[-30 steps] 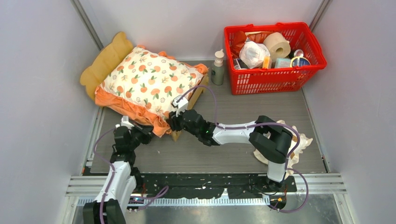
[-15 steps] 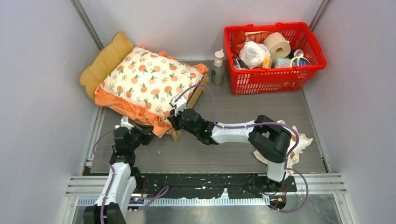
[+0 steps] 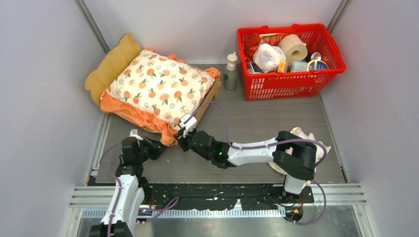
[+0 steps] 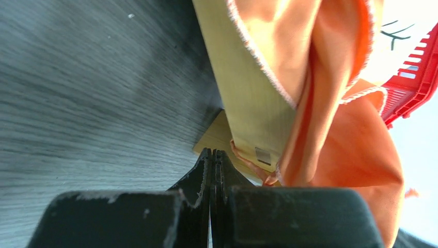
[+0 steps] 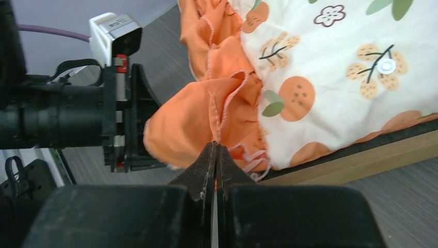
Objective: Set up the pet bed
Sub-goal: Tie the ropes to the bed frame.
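Note:
The pet bed (image 3: 111,64) stands at the far left, its wavy wood headboard against the wall. The cream orange-print cushion (image 3: 158,86) lies on it and hides the base. My right gripper (image 3: 182,141) is at the cushion's near corner. In the right wrist view (image 5: 215,145) it is shut, with the orange ruffle (image 5: 181,129) gathered into its tips. My left gripper (image 3: 157,146) is shut and empty, low beside the bed's near corner. Its tips (image 4: 213,153) sit just short of the wood side rail (image 4: 248,103).
A red basket (image 3: 291,84) full of supplies stands at the far right, with a pump bottle (image 3: 230,71) beside it. The small frilled pillow (image 3: 316,148) lies on the floor under my right arm. Grey walls close in on both sides.
Both grippers have drawn back toward the near edge. The right one slid from over the cushion's near side to its corner ruffle. The left arm dropped lower.

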